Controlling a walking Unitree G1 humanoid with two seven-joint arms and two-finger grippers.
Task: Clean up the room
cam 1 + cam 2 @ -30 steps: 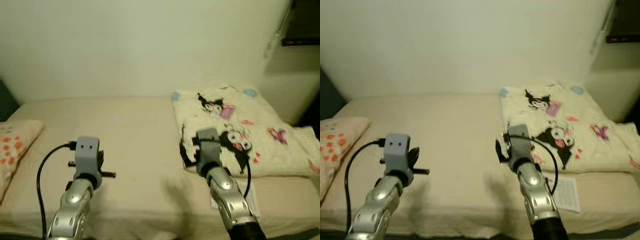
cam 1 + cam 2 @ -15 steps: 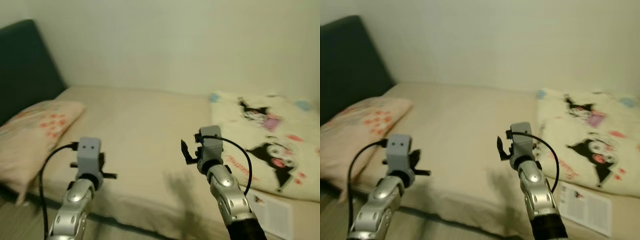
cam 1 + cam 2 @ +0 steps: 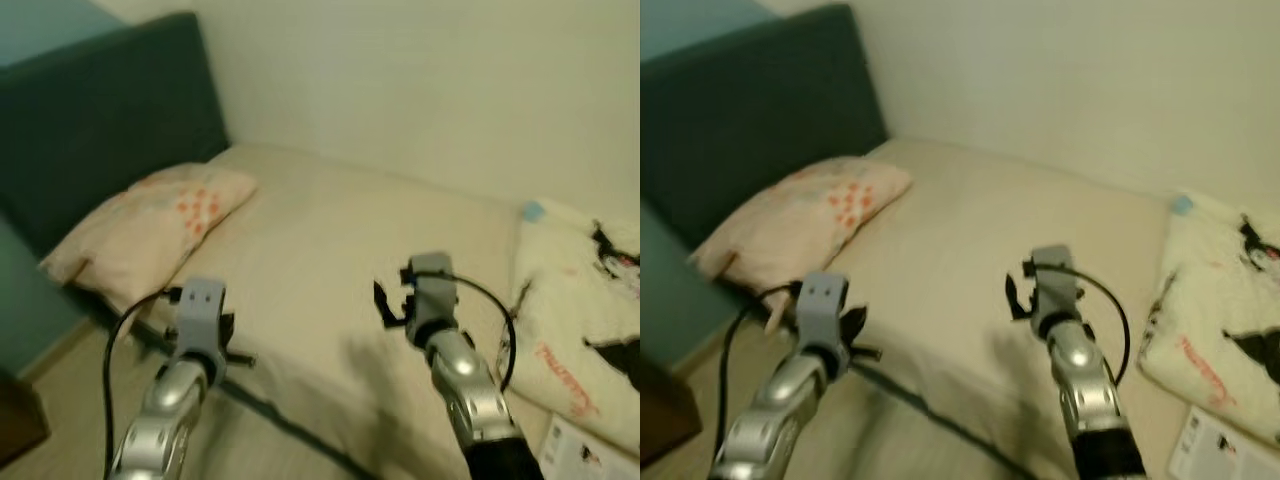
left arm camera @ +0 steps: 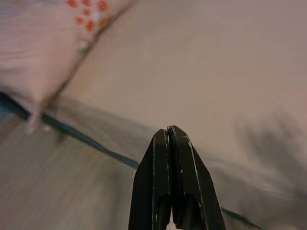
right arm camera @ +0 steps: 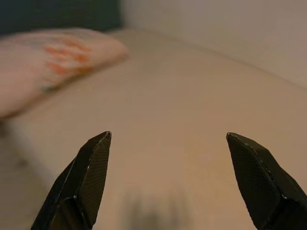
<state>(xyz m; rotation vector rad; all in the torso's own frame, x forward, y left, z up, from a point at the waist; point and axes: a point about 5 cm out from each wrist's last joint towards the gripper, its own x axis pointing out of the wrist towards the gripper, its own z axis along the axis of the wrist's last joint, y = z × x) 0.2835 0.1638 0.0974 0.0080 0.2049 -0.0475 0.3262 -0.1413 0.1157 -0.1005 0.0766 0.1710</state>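
Observation:
A bed (image 3: 340, 240) with a beige sheet lies in front of me. A pale pillow (image 3: 150, 235) with orange dots rests at its head, on my left. At the right edge a folded cream blanket (image 3: 590, 330) with cartoon prints lies on the sheet. A printed booklet (image 3: 1220, 450) sits near the front edge beside it. My left gripper (image 4: 169, 130) is shut and empty, hovering over the bed's near edge and the floor. Out over the middle of the mattress, my right gripper (image 5: 168, 136) is open with nothing between its fingers (image 5: 91, 167).
A dark padded headboard (image 3: 100, 110) stands behind the pillow, against a plain pale wall (image 3: 420, 80). Wooden floor (image 3: 70, 420) runs along the bed's near side. The corner of a dark brown piece of furniture (image 3: 15, 420) shows at the lower left.
The camera has swung left: the headboard and pillow have come into view and the blanket has slid to the right edge. Both arms hold the same pose.

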